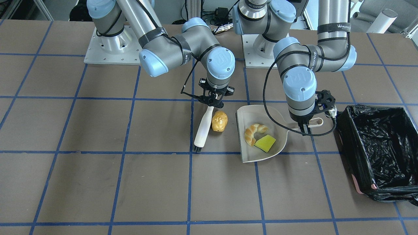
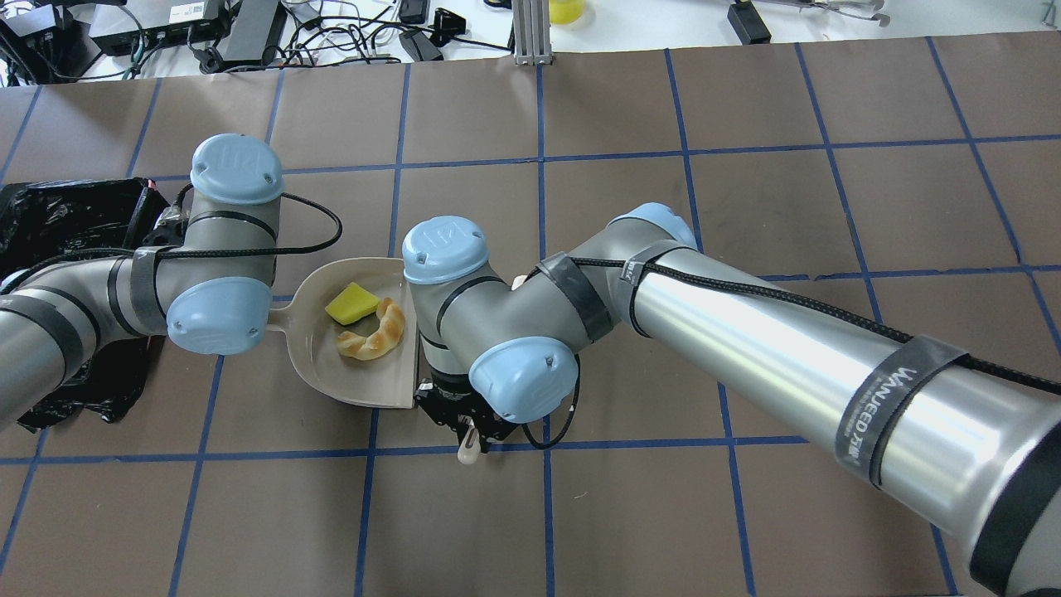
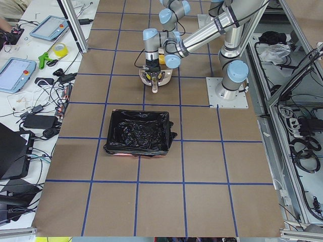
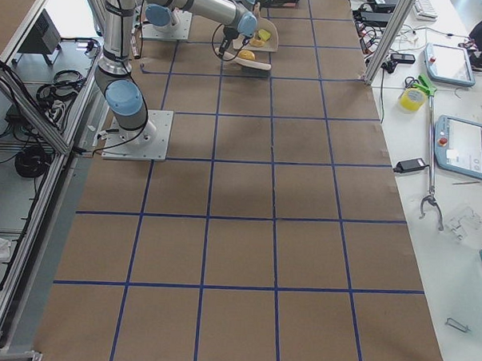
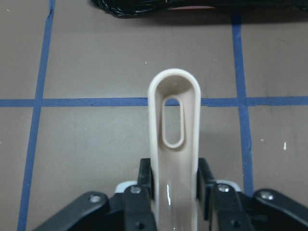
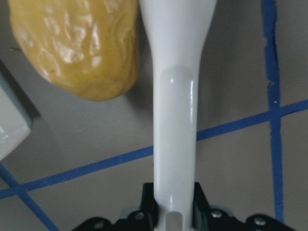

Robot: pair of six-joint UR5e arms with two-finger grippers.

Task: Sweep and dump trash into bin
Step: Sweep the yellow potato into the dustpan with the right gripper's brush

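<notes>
The potato [image 1: 219,121] lies loose just beside the brush [image 1: 203,129], outside the dustpan [image 1: 258,112] already holding croissant [image 1: 254,132] and sponge [image 1: 265,143]. The right gripper [image 1: 213,105] clamps the brush handle, the left gripper [image 1: 305,128] the dustpan handle. Next, probably: sweep it sideways into the pan, bin [image 1: 372,109] after. Overhead, the right arm [image 2: 746,332] hides potato and brush.

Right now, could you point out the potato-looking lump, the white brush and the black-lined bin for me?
potato-like lump [image 1: 219,121]: front-facing view, on the middle of its glossy top.
brush [image 1: 203,127]: front-facing view, halfway along its white handle.
bin [image 1: 358,153]: front-facing view, on its bag-covered side wall.
</notes>
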